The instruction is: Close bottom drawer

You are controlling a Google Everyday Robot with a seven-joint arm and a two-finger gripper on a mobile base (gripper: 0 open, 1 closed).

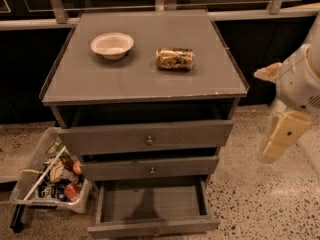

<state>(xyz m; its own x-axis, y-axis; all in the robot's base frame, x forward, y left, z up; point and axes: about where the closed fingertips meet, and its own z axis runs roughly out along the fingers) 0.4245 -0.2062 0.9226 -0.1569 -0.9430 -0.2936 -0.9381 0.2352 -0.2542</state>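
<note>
The grey cabinet (145,79) has three drawers. The bottom drawer (150,204) is pulled far out, showing its flat empty tray, and its low front (125,229) is at the lower edge of the view with a small knob (156,231). The middle drawer (150,168) and the top drawer (145,136) stand slightly out. My gripper (281,136) hangs at the right, beside the cabinet at a height above the cabinet top. It is apart from all the drawers and holds nothing I can see.
A white bowl (112,44) and a lying can (174,58) rest on the cabinet top. A clear bin of clutter (50,176) sits on the floor left of the cabinet. Speckled floor (260,209) lies to the right. A dark wall with railing runs behind.
</note>
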